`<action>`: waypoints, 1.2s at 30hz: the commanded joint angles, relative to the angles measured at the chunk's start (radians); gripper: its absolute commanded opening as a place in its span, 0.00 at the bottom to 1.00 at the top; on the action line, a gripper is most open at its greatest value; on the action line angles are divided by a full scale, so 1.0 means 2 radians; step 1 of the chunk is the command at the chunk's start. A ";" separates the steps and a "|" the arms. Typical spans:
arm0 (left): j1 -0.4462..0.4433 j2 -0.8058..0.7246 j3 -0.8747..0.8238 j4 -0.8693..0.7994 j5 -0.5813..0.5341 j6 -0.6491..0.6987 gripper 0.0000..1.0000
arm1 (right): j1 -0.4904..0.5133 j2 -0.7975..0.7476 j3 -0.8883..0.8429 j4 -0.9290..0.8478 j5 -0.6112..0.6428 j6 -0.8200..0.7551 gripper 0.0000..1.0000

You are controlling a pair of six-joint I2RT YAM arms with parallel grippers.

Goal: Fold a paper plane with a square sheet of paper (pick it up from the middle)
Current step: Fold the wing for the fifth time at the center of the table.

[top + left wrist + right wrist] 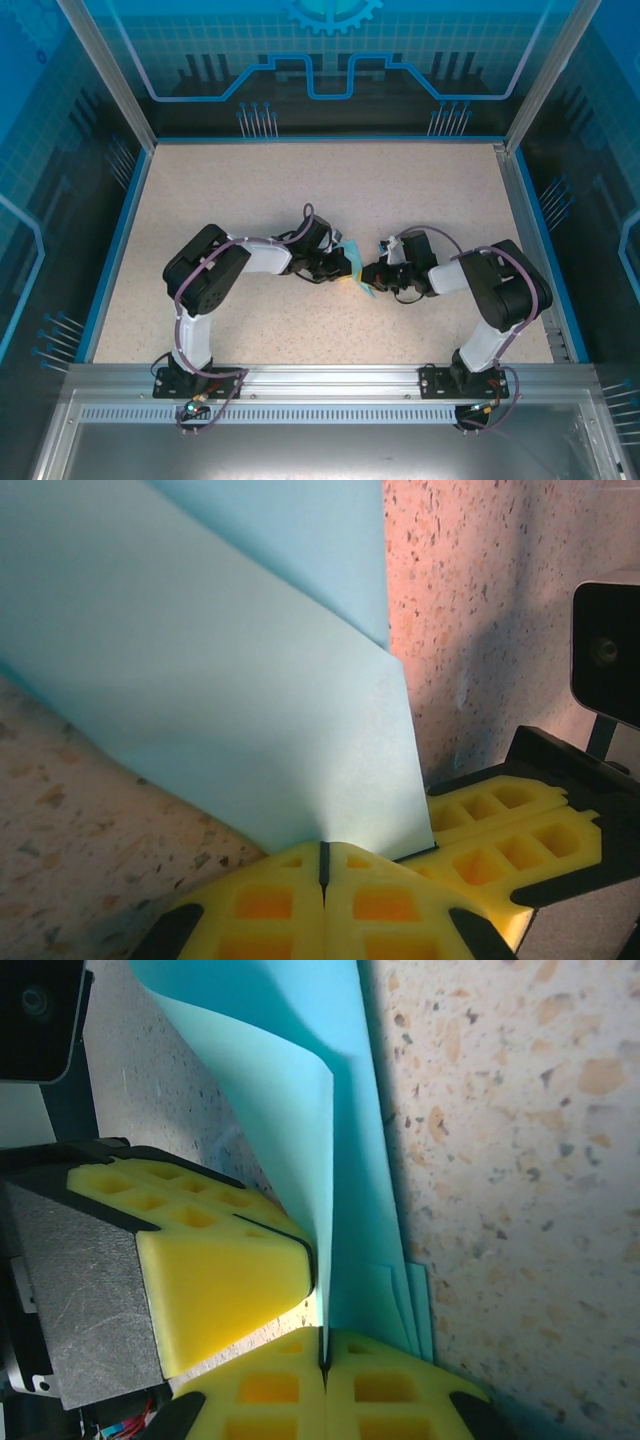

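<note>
Left gripper [323, 865]: its two yellow, grid-patterned foam pads are pressed together, with only a thin dark seam between them. They pinch the edge of the thin, matte, light cyan sheet of paper [230, 690].

Right gripper [323, 1350]: its yellow pads are likewise pressed together, pinching the same sheet at an edge. One pad of the left gripper sits just beside this pinch point and lies against the paper.

Condition of the sheet: it is folded. The left wrist view shows one flap lying over another, with a straight diagonal fold edge running across the sheet. The right wrist view shows several stacked layer edges just beside the right gripper's pads, and one layer curving away from the rest.

Location: in the overhead view both arms reach inward and their grippers meet near the middle of the speckled beige tabletop [300, 190]. The sheet is held between them, and a small cyan sliver of it shows just below the meeting point. Whether the sheet touches the tabletop cannot be told.
</note>
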 commanded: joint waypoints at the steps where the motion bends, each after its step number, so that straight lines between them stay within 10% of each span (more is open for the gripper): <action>1: -0.002 0.018 0.016 -0.061 -0.036 0.013 0.04 | -0.009 0.006 0.003 -0.071 0.037 -0.025 0.03; 11: -0.002 0.036 0.028 -0.097 -0.044 0.007 0.03 | -0.009 -0.046 0.018 -0.137 0.014 -0.059 0.18; 25: -0.002 0.036 0.038 -0.108 -0.042 0.012 0.03 | -0.010 -0.016 0.007 -0.168 0.042 -0.073 0.05; 36: -0.002 0.038 0.051 -0.137 -0.055 0.018 0.03 | -0.010 -0.062 0.013 -0.212 0.050 -0.082 0.13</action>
